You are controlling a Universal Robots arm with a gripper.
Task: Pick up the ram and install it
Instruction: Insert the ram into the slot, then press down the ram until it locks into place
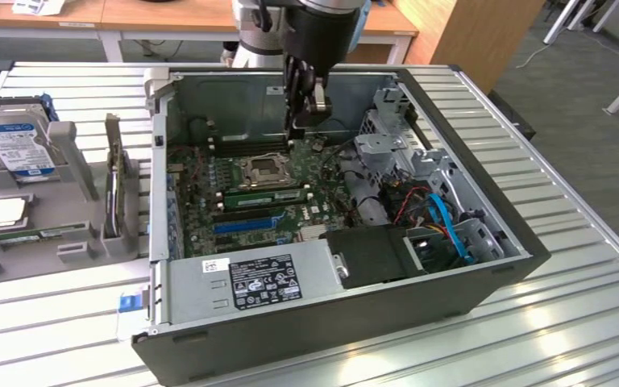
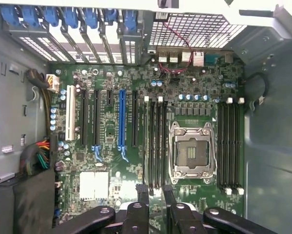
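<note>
Bright, even room light from overhead. Glare streaks the metal table (image 1: 567,322) far from the fingers (image 1: 316,101); the motherboard (image 2: 111,146) beneath them is softly lit, the cable bundle (image 2: 36,156) shadowed.

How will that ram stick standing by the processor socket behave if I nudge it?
The ram looks thin and flat, so it is probably stiff and light. Standing on edge in the motherboard, it likely resists tipping, though its exposed chips suggest it's fragile.

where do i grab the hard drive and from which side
Take the hard drive by its top edge, jaws across its flat faces, coming from above: it stands on edge in the grey rack, which holds its lower edge.
</note>
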